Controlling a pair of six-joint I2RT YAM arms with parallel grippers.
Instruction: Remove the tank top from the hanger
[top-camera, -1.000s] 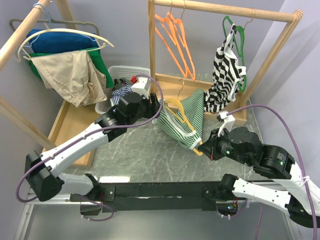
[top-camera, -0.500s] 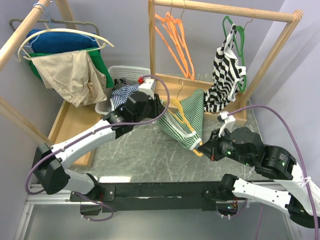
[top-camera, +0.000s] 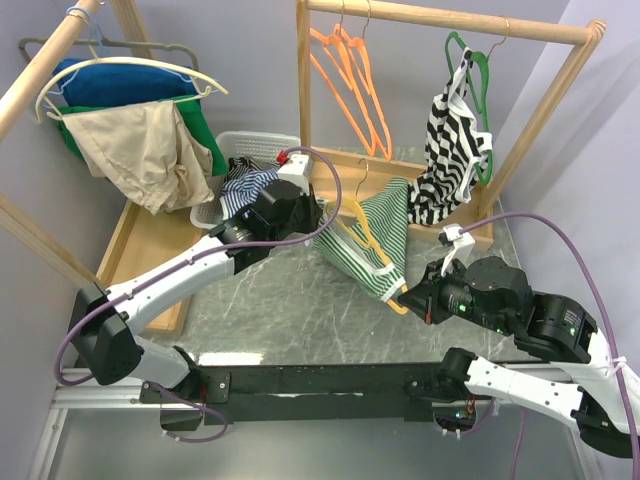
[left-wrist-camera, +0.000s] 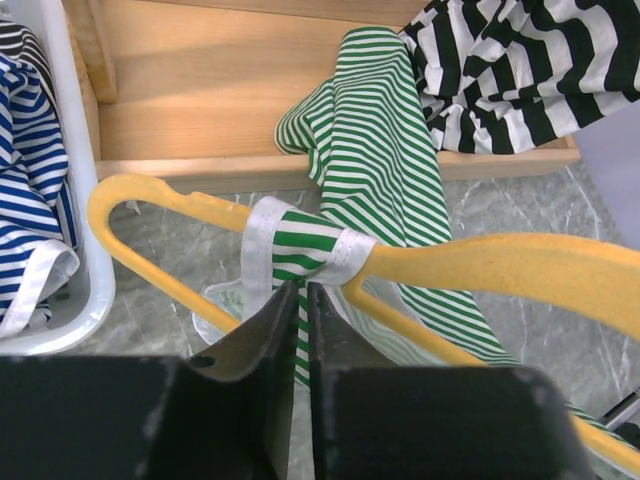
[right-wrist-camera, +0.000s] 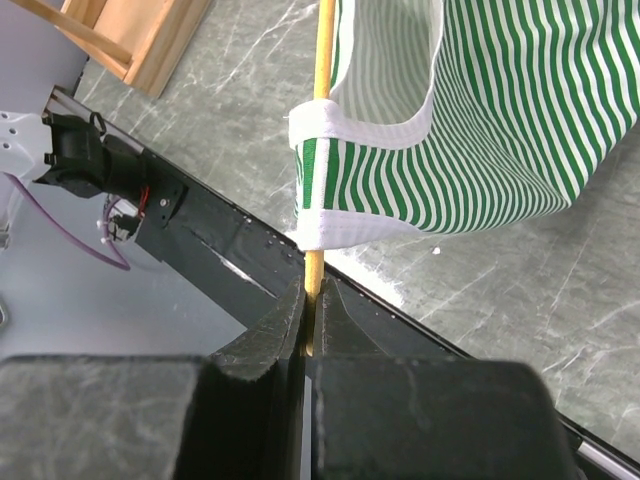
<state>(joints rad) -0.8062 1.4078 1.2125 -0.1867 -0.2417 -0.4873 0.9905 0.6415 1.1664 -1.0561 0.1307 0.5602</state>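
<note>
A green-and-white striped tank top (top-camera: 380, 235) hangs on a yellow hanger (top-camera: 352, 215) held tilted over the table. My left gripper (top-camera: 322, 216) is at the hanger's upper left end. In the left wrist view this gripper (left-wrist-camera: 302, 290) is shut on the tank top's white-edged strap (left-wrist-camera: 300, 245), just below where the strap wraps the hanger (left-wrist-camera: 500, 265). My right gripper (top-camera: 405, 294) holds the hanger's lower end. In the right wrist view it (right-wrist-camera: 312, 292) is shut on the thin yellow bar (right-wrist-camera: 322, 60), directly under the tank top's hem (right-wrist-camera: 480, 120).
A white basket (top-camera: 262, 143) with blue-striped cloth stands behind the left arm. The wooden rack (top-camera: 440, 18) carries orange hangers (top-camera: 352, 85) and a black-and-white garment (top-camera: 450, 150) on a green hanger. Blue, green and beige clothes (top-camera: 140, 140) hang on the left rack.
My left gripper moved right to the hanger's end and its jaws closed on the tank top's strap. The right gripper kept its hold on the hanger, hardly shifting.
</note>
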